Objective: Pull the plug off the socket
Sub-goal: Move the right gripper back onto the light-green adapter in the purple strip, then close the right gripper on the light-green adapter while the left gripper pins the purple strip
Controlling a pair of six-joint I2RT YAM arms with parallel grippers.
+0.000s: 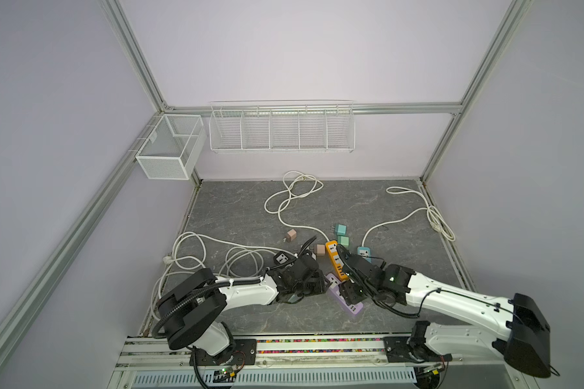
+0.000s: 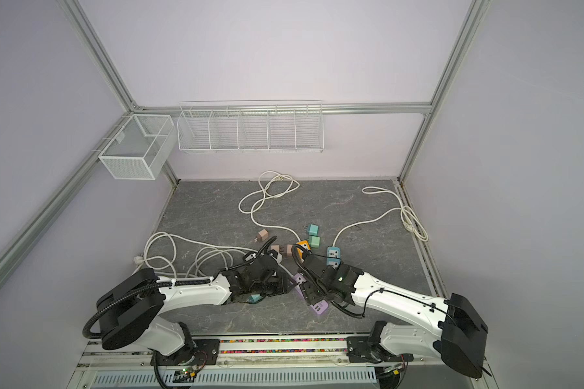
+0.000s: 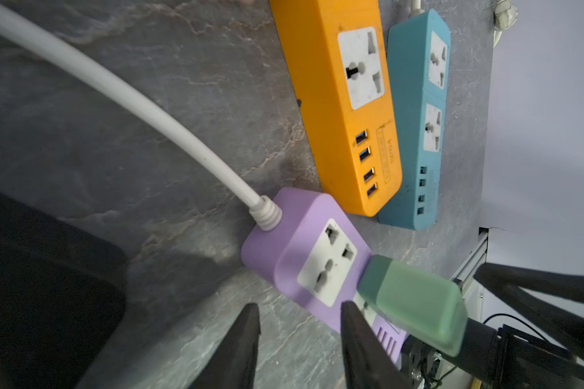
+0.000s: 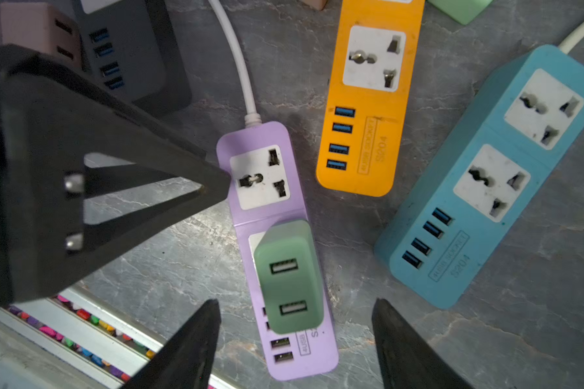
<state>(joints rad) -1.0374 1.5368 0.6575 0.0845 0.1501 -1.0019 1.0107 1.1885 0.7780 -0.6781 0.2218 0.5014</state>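
Marble table (image 4: 351,242), purple strip (image 4: 260,134) "4USB", perhaps "S204"; left fingers (image 3: 243,343) narrow, right fingers (image 4: 189,347) wide

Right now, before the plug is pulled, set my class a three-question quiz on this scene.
1. What colour is the strip holding the green plug? A orange, B purple, C blue.
2. True or false: the right fingers are closed on the plug.
3. How many USB ports show on the plug's face?
Key: 1 B; 2 false, they stand open; 3 two.
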